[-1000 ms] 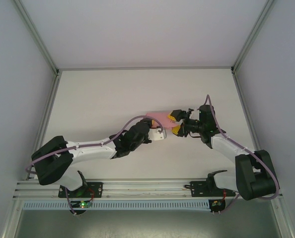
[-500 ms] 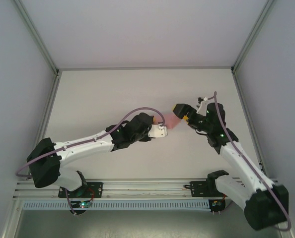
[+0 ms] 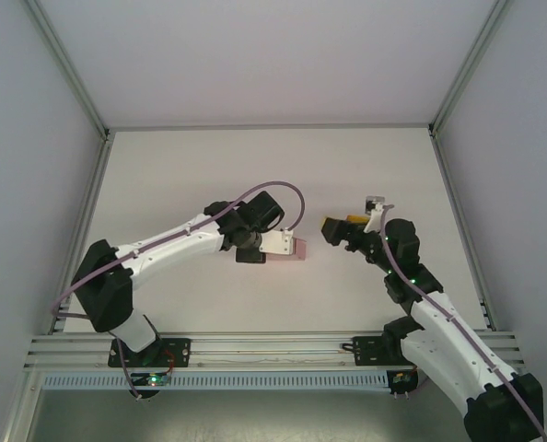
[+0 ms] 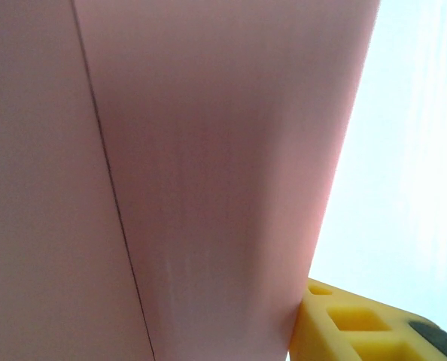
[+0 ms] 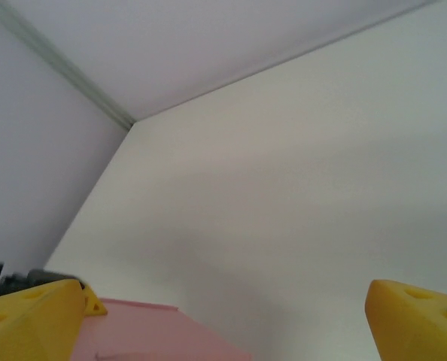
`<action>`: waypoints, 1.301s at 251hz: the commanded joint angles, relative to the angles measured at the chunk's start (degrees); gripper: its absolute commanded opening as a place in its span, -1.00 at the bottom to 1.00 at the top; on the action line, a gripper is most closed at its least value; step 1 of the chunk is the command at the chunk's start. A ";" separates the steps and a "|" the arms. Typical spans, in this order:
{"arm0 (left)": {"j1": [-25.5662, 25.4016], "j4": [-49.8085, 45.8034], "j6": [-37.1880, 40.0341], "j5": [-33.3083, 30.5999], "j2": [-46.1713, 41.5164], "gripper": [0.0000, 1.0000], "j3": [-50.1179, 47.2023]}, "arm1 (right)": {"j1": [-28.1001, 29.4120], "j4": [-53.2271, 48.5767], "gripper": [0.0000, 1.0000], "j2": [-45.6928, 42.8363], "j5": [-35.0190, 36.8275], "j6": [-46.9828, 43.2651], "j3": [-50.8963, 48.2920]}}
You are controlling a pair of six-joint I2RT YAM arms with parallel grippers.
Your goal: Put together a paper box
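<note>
Left gripper (image 3: 289, 249) jaws part-closed, gripping pink paper box (image 3: 300, 250); right gripper (image 3: 335, 227) jaws wide, empty, near box.

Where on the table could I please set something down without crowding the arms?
The far half of the table, up to the back wall, is bare. So is the near middle, between the left arm and right arm. Crowded: mid-table, where the left claw holds the paper box beside the open right claw.
</note>
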 commanded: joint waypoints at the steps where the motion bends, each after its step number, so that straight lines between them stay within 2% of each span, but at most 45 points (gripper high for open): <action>1: 1.26 -6.77 1.94 0.88 1.91 -0.07 2.08 | 4.93 4.05 0.82 2.13 -1.36 -13.47 -0.75; 30: 1.33 -8.37 1.47 -1.82 5.23 -0.07 4.19 | 9.23 4.02 0.68 7.60 2.07 -20.36 1.04; 78: 1.40 -9.04 0.77 -2.32 8.93 -0.08 6.18 | 10.09 7.34 0.31 16.74 1.82 -22.26 1.39; 127: 1.52 -7.02 2.68 1.09 6.85 -0.11 4.85 | 10.08 10.25 0.24 17.78 1.98 -23.93 0.49; 198: 3.41 -6.38 3.91 6.83 6.23 -0.16 4.60 | 10.00 9.36 0.25 15.70 -6.87 -29.23 1.02; 240: 4.09 -6.48 4.70 7.88 6.90 -0.17 4.63 | 9.91 4.64 -0.03 15.97 -6.91 -30.66 2.97; 272: 4.57 -6.71 5.02 8.74 7.34 -0.17 4.81 | 9.88 5.66 -0.07 15.91 -6.16 -31.04 2.34; 326: 4.64 -6.65 4.96 8.77 7.40 -0.14 5.25 | 9.89 4.94 -0.12 18.96 -9.12 -30.92 4.25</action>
